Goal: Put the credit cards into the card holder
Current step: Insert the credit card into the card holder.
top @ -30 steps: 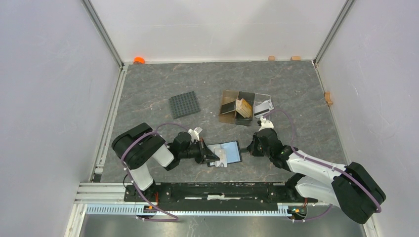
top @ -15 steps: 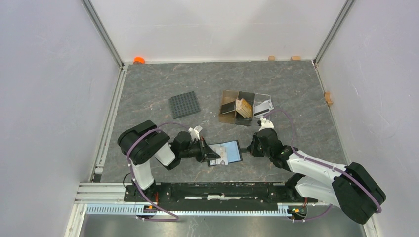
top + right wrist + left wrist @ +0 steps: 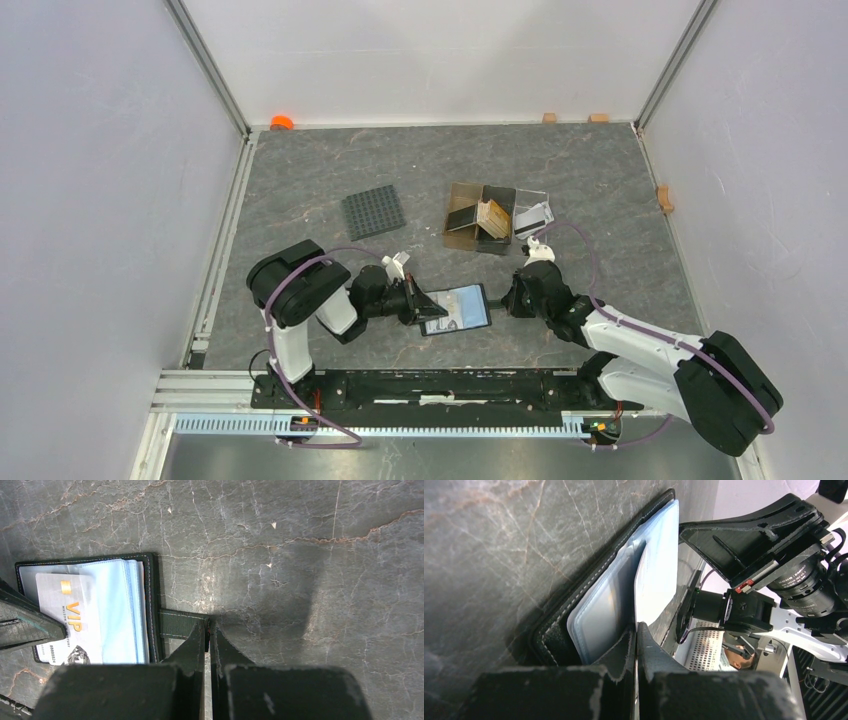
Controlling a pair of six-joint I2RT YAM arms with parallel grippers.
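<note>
Card holder (image 3: 458, 309) open, long axis left-right; strap tab (image 3: 177, 624) points right, pinched in your right gripper (image 3: 208, 626); left gripper (image 3: 636, 630) pinches credit card (image 3: 62, 612) atop holder.

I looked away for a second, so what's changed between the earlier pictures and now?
The left gripper, shut on a whitish VIP card, has moved it only slightly over the open card holder. Its arm has swung right behind it. The right gripper stays shut on the strap tab. The card holder, brown compartment box and gridded mat have not moved.
</note>
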